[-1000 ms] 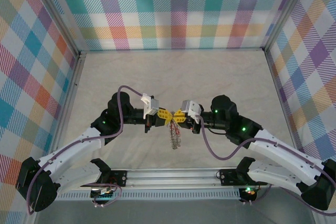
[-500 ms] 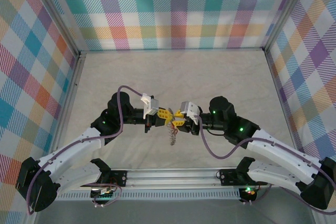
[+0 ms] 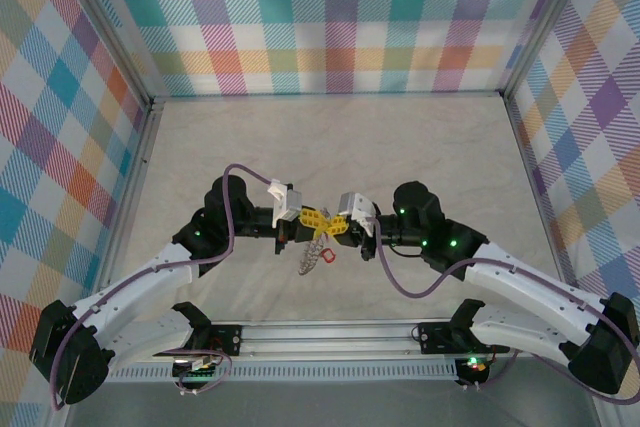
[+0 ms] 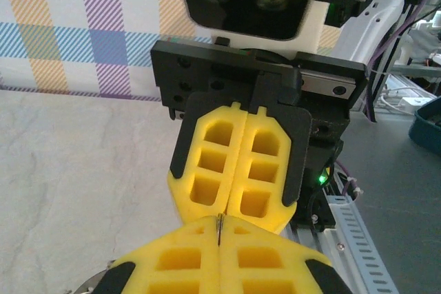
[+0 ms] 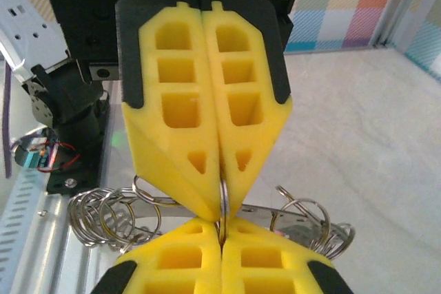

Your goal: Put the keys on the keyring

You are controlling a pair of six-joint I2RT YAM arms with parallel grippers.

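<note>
My left gripper (image 3: 318,219) and right gripper (image 3: 333,224) meet tip to tip above the table's middle. Both are shut on the same thin metal loop of the keyring (image 5: 222,197), whose edge shows between the left gripper's (image 4: 219,228) yellow pads. In the right wrist view the right gripper (image 5: 222,231) pinches the loop from below and the left gripper (image 5: 219,206) from above. The rest of the keyring (image 3: 312,257), a grey chain of coiled rings, dangles below the grippers, slanting left. A small red key (image 3: 328,254) hangs beside it.
Clusters of small rings (image 5: 110,215) hang on both sides of the pinched loop, with a flat metal strip (image 5: 313,206) behind them. The pale table (image 3: 330,147) is walled by checked panels. The arms' base rail (image 3: 330,337) runs along the near edge.
The right gripper has shifted left and closed against the left gripper's tips. The dangling chain has swung from hanging straight down to slanting left, and a red key now shows beside it.
</note>
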